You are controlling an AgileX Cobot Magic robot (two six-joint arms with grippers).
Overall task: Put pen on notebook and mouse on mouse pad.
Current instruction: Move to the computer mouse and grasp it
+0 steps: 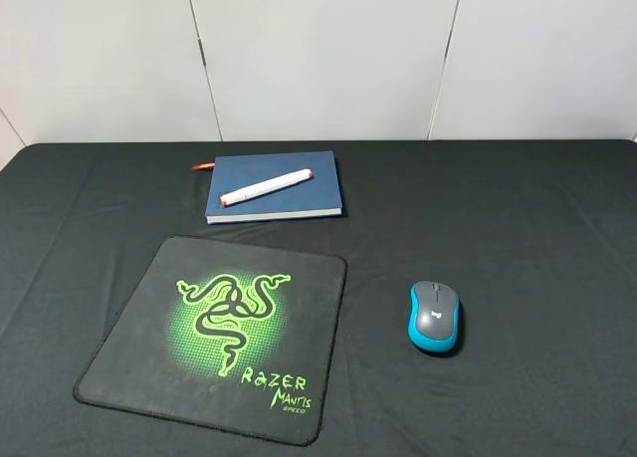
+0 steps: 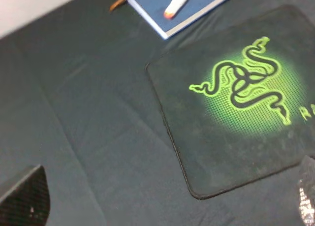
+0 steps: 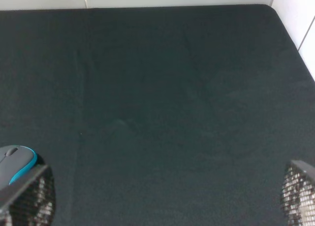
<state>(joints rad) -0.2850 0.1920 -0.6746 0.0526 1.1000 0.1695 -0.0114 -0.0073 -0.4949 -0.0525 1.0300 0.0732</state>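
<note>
- Exterior high view: the pen was seen laid on the notebook; judged done.
- Off the mouse pad, the mouse was seen on bare worktop.
- Both arms' jaws were spread apart, empty.

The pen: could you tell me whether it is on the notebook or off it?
On. The pen lies flat and diagonal across the blue cover of the notebook, with both red-orange tips inside the cover's edges.

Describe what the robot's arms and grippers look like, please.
Only the finger ends show. The left gripper has dark, rounded fingers with a fine woven, carbon-like pattern; one looks greyer and speckled. The right gripper has black fingers with a meshy grid texture. No arms, cables or markings appear in any view.
</note>
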